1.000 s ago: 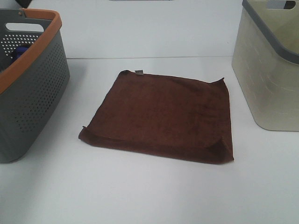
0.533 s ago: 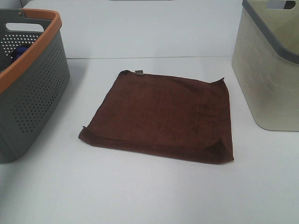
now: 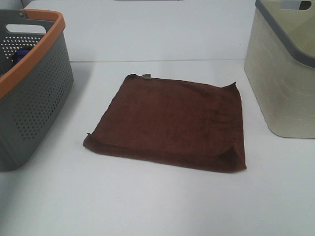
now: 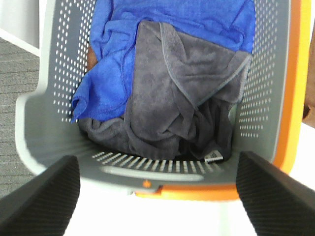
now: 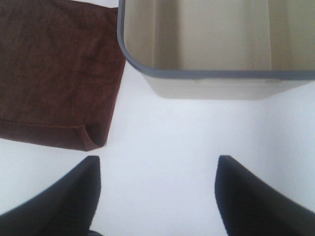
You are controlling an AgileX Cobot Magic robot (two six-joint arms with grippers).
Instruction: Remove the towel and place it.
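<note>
The dark brown towel (image 3: 172, 120) lies flat on the white table between the two baskets, a small light tag at its far edge. It also shows in the right wrist view (image 5: 54, 73). My left gripper (image 4: 157, 196) is open, held above the near end of the grey basket with the orange rim (image 4: 295, 88). My right gripper (image 5: 157, 196) is open above bare table, between the towel's corner and the beige basket (image 5: 216, 83). Neither gripper shows in the exterior view.
The grey basket (image 3: 29, 98) stands at the left and holds a blue cloth (image 4: 162, 19) and a grey cloth (image 4: 182, 93). The beige basket with a grey rim (image 3: 280, 78) stands at the right and looks empty.
</note>
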